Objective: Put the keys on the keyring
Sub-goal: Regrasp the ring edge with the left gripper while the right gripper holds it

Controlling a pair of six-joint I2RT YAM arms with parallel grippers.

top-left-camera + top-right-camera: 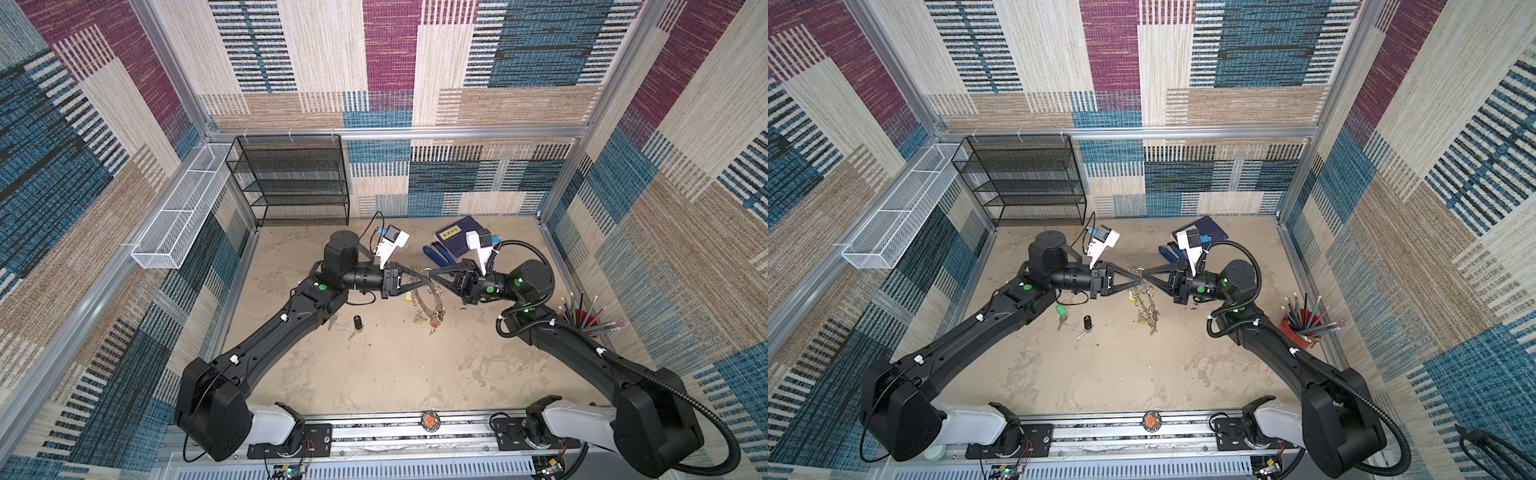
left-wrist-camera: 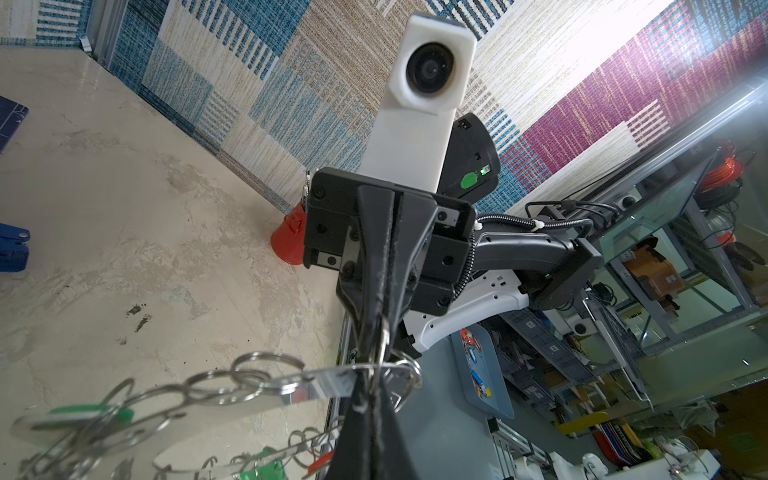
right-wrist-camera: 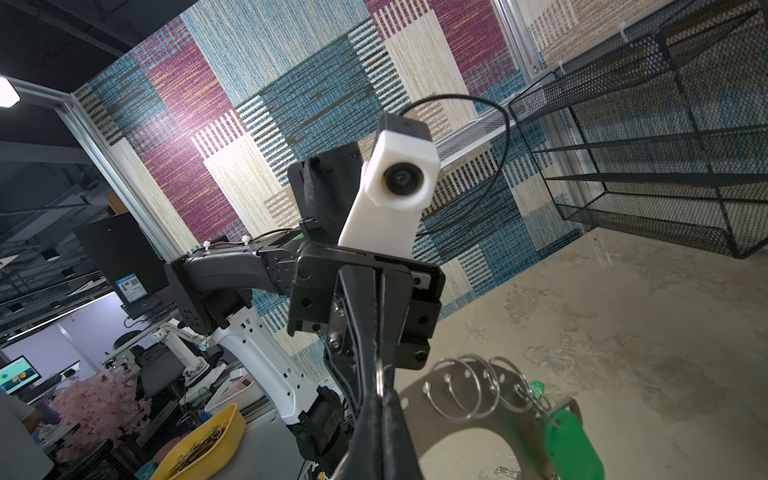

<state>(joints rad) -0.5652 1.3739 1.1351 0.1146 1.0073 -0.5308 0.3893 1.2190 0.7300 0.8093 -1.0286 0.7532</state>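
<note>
A white wire basket [image 1: 178,216] hangs along the left wall, above the desk's left edge. A black mesh shelf [image 1: 291,178] stands in the back left corner against the rear wall. Both are well apart from the arms.

The green-tagged key [image 1: 1061,311] lies flat on the desk [image 1: 395,374], just beside the edge of the left forearm. The black-tagged key [image 1: 357,323] lies near it to the right. The two keys do not touch, and bare desk lies in front of them.

At the middle, the left tool [image 1: 428,283] is closed on the upper rim of the keyring [image 1: 437,309], among the split rings. The keyring hangs tilted below the tool tips, its tags at the low end. Whether those tags touch the desk cannot be told. The right tool [image 1: 432,275] is clamped on the same upper rim from the opposite side. The two tips are almost touching, with no free room between them.

Behind the right tool, near the rear wall, a blue stapler [image 1: 436,255] lies just beside a dark blue notebook [image 1: 455,237]. A red cup of pencils [image 1: 584,318] stands by the right wall, close to the right arm's elbow.

The front half of the desk is bare as far as the metal rail [image 1: 374,432] at its near edge.
</note>
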